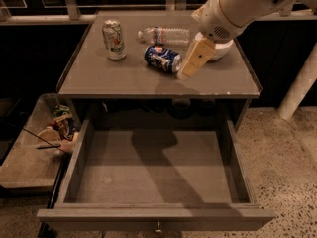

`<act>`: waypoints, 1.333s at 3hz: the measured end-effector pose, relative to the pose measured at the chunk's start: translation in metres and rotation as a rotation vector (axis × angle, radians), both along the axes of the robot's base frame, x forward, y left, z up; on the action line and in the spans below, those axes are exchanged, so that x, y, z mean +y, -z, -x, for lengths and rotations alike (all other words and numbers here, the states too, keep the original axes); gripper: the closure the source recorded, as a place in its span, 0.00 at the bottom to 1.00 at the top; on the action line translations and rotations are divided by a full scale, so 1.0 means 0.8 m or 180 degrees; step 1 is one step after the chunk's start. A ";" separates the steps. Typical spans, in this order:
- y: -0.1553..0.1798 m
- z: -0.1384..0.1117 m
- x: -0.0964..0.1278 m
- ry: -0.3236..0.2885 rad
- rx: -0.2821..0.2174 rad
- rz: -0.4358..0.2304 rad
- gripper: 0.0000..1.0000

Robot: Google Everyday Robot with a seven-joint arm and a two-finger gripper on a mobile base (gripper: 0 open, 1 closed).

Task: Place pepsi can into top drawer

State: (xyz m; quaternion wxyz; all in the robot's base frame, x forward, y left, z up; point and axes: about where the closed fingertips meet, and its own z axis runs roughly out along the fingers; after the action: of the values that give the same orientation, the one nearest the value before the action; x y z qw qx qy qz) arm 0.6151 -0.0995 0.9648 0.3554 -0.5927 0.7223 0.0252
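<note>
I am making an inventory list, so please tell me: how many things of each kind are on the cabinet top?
Cans: 2 (pepsi can, green-and-white can)
Bottles: 1 (clear plastic bottle)
Bowls: 1 (white bowl)
Total: 4
The gripper is beside the pepsi can.

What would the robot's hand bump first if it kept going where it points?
Probably the pepsi can, lying right beside the hand; depth is unclear, so maybe the tabletop next to it.

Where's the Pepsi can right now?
The Pepsi can lies sideways on the tabletop, in front of the bottle, with the end effector close at its right in the picture.
</note>
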 end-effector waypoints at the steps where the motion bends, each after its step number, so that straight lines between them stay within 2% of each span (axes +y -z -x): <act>1: 0.042 -0.039 0.016 0.0117 0.0197 -0.0133 0.00; 2: 0.077 -0.079 0.027 0.0265 0.0348 -0.0295 0.00; 4: 0.098 -0.144 0.044 0.0450 0.0387 -0.0534 0.00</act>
State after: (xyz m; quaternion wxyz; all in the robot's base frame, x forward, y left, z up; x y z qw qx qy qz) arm 0.7307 -0.0644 0.8867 0.3602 -0.5059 0.7778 0.0962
